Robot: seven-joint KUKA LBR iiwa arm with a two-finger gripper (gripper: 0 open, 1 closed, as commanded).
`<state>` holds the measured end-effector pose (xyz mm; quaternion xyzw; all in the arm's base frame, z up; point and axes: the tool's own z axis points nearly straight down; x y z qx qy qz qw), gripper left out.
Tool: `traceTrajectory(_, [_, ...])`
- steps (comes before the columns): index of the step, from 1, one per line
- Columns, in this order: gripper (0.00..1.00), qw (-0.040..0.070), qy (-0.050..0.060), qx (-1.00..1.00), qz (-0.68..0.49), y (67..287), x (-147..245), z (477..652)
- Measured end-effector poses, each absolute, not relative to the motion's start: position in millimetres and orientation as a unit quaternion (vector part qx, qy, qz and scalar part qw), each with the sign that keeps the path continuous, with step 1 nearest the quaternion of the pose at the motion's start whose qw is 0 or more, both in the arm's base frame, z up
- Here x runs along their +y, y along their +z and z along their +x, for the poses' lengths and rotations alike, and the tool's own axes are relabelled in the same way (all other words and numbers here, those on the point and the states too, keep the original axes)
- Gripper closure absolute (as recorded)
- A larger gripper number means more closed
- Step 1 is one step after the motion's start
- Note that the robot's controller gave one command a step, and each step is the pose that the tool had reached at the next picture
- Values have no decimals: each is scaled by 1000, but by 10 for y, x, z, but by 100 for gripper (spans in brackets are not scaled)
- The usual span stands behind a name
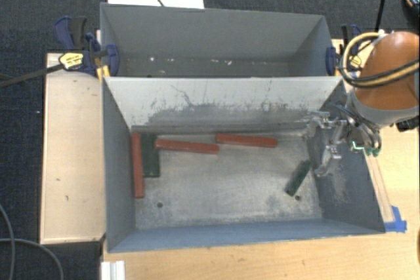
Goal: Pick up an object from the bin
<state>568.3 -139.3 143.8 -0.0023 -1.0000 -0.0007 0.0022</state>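
Grey bin point(216, 206) floor, mostly bare. The gripper point(326, 164) hangs just above and right of the dark stick point(298, 180); I cannot tell how wide it stands or whether it grips anything. Best to come down squarely across the stick's narrow width. The stick's upper end blurs into the gripper.

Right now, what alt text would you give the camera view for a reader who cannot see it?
The gripper hangs at the right of the grey bin, beside the upper end of a slanted dark stick. At the left wall lie a red bar and a dark block; two more red bars lie near the back.
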Motion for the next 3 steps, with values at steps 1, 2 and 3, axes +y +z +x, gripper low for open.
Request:
traceTrajectory(1, [0, 0, -1, -988, 156, 690, -1415, 5464])
traceTrajectory(2, [100, -2, 1, -987, 158, 709, -1415, 5479])
traceTrajectory(3, [100, -6, 2, -985, 173, 2571, -1208, 5608])
